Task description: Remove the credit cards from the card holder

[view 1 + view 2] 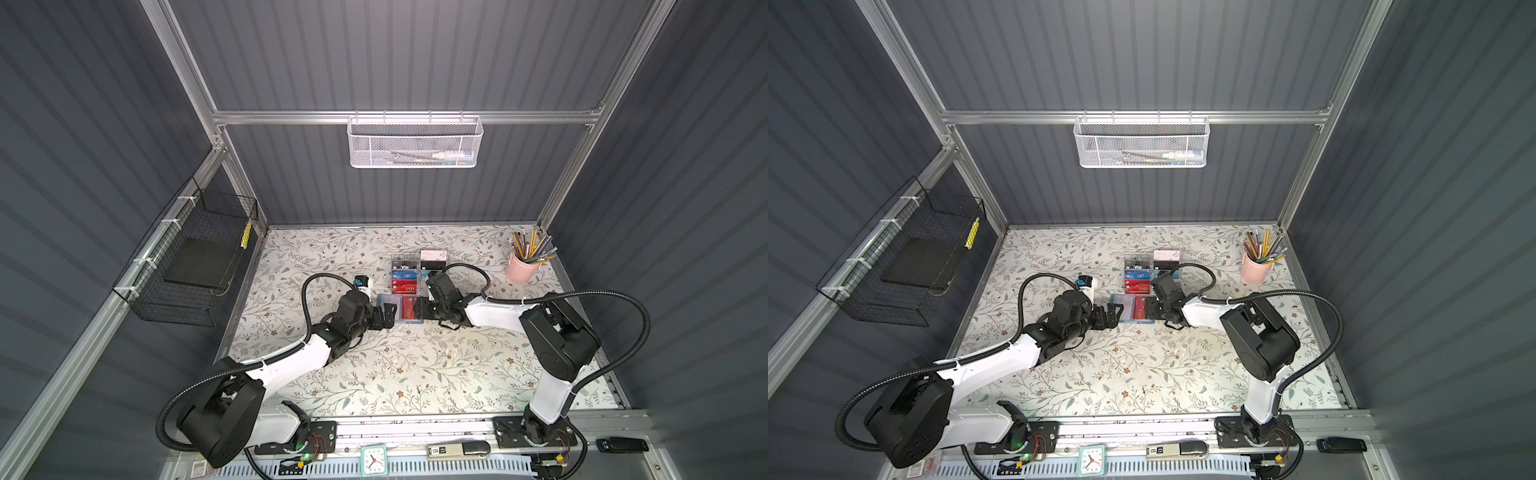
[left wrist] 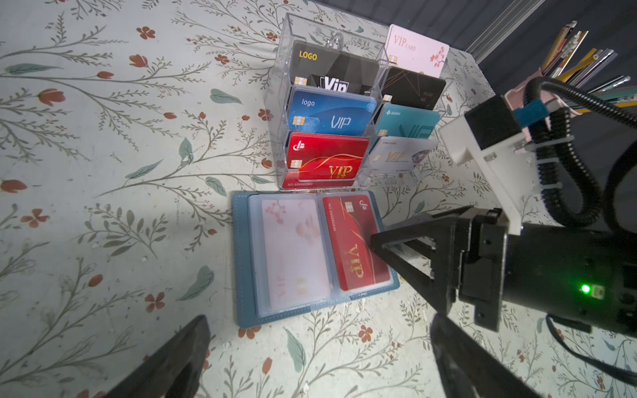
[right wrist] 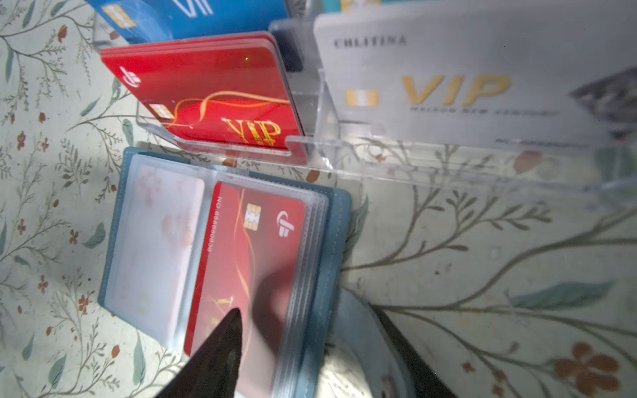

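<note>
Card holder: lies open and flat mid-way across the floral table, just beside the front of the clear acrylic rack of upright cards. Two clear sleeves face up in the wrist views. Pale card with pink blossoms under the frosted sleeve. Red VIP card in the other sleeve, on the side nearer the right arm. Right gripper: low over that side, jaws partly apart. One fingertip over the red card near its gold lettering, the other finger beyond the holder's outer blue edge. Nothing visibly pinched; cannot tell whether the tip touches the sleeve. Left gripper: jaws spread wide, empty, just beside the holder's opposite edge and pointing toward it. Pink cup of pencils well apart, toward the far right corner of the table.
</note>
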You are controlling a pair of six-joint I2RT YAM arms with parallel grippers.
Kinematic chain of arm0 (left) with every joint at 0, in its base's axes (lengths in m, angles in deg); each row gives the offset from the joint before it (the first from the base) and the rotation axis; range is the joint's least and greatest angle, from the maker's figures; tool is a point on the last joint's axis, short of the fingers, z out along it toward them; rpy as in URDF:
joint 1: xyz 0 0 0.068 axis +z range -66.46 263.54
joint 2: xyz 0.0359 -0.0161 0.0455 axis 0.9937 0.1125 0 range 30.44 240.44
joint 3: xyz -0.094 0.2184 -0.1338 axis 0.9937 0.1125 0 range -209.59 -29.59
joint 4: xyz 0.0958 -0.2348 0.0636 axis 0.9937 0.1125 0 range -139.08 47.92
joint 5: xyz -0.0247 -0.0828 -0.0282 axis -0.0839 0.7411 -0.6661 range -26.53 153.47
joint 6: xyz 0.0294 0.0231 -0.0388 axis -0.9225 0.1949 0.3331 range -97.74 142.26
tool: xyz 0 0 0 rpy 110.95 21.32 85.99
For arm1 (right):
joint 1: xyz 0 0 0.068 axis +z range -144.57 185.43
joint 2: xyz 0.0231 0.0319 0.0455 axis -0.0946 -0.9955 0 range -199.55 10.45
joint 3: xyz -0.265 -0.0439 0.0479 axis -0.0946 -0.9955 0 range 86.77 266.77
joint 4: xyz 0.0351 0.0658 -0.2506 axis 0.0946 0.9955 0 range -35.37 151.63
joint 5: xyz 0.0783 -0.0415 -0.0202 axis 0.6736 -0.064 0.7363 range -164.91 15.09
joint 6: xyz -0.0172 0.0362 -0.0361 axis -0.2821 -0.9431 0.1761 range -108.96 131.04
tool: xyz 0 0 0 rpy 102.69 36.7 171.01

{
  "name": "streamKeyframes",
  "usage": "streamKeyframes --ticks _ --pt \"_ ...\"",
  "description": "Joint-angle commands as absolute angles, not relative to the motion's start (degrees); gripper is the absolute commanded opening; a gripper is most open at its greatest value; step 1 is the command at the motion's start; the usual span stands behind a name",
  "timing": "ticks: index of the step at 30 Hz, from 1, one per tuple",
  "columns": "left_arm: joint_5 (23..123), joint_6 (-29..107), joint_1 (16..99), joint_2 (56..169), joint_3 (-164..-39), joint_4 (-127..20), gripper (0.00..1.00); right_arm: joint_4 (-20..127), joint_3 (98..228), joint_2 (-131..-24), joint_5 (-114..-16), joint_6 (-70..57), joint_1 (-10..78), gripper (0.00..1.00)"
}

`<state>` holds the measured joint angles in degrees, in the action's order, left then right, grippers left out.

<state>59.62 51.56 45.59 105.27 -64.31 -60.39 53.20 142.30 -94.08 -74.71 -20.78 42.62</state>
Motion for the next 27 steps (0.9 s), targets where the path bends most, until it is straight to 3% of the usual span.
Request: streamKeyframes --ticks 1,9,23,27 --pt "59.17 53.53 45.48 104.09 -63.35 -59.41 1.00 55.28 144.04 -95.18 -77.30 -20.15 43.51 0.46" --pt "60.74 55.61 45.48 104.45 -62.33 -60.69 1.00 56.01 142.30 -94.80 -80.41 -18.23 45.55 0.16" --pt "63.52 57.92 45.48 105.14 -60.36 -62.73 1.00 55.45 134.59 -91.79 -83.80 -16.71 45.68 0.07" --pt "64.39 58.61 45.48 105.92 -60.18 -63.88 1.00 54.73 132.21 -89.90 -83.05 -15.73 45.69 0.00"
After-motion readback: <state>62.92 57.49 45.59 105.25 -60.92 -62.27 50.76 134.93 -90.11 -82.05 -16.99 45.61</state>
